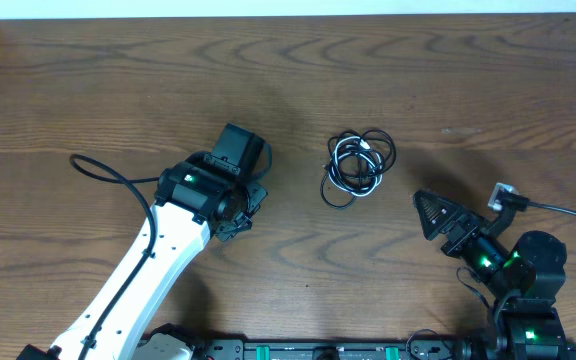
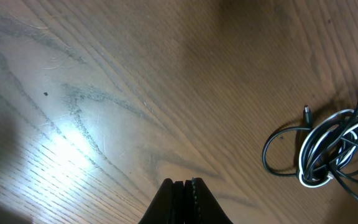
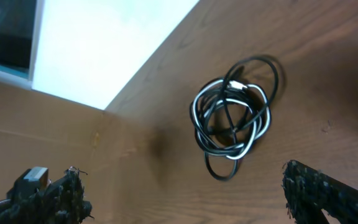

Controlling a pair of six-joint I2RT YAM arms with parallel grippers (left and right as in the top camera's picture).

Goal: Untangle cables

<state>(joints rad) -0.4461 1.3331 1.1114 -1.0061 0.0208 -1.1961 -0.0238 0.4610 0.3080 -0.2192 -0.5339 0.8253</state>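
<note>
The cables lie in one bunched coil on the wooden table, right of centre: black cords and one white cord looped together. In the left wrist view the coil is at the right edge, with a small plug end sticking up. In the right wrist view the coil lies ahead, between the fingers and beyond them. My left gripper is shut and empty, well left of the coil. My right gripper is open wide and empty, to the coil's lower right.
The wooden table stretches bare to the far edge, where a white floor or wall shows. Thicker black arm wires run by the left arm and the right arm.
</note>
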